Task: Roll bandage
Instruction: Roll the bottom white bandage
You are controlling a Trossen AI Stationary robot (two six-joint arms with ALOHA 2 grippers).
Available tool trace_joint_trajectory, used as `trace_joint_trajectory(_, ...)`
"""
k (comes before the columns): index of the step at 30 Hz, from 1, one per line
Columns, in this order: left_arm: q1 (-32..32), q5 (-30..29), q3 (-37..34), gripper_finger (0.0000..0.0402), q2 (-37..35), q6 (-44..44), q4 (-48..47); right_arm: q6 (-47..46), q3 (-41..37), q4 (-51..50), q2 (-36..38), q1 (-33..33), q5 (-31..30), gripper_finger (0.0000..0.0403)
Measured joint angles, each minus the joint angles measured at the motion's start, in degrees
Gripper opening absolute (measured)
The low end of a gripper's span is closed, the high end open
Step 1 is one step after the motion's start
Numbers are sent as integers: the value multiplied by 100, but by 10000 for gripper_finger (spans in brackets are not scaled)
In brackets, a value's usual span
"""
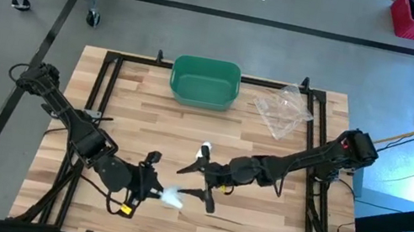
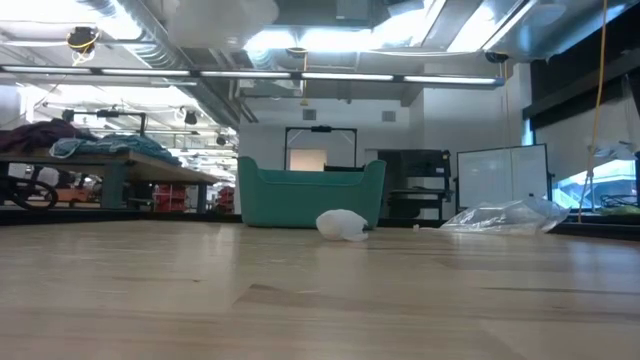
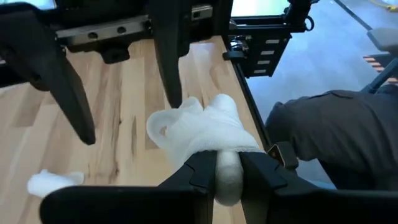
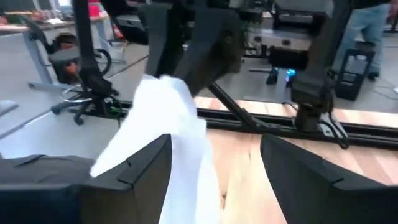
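A white bandage (image 1: 171,199) is bunched into a loose bundle near the table's near edge; it also shows in the left wrist view (image 3: 199,124) and the right wrist view (image 4: 168,124). My left gripper (image 1: 153,190) is shut on it. My right gripper (image 1: 196,187) is open just to its right, fingers spread wide (image 4: 217,180), with the bandage close by one finger. I cannot tell whether that finger touches it. A second small white wad (image 1: 205,149) lies on the table behind the right gripper, and shows in the low view (image 2: 342,225). My left gripper pinches a rolled, rounded part of the bandage (image 3: 227,169) between its two fingers (image 3: 202,171). The fingers come roughly level from the table's left. The loose bundle (image 3: 186,121) sticks out past the fingertips toward the right gripper.
A green bin (image 1: 205,82) stands at the table's far edge, with a clear plastic bag (image 1: 283,110) to its right. Bare wood lies between them and the grippers. A black frame (image 1: 316,152) runs along the table's edges. A person (image 4: 373,25) stands beyond the table.
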State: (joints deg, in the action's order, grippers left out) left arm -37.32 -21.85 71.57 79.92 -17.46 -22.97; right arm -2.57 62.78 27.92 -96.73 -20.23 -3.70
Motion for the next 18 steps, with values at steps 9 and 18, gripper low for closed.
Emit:
trace_joint_trajectory(9,-114,-59,0,40,-8,1008,1130,-3,0,-819,0,7,-177,248)
trace_joint_trajectory(18,-429,-1439,2,40,-321,825,508,-188,330,-2579,540,-2,-166,248)
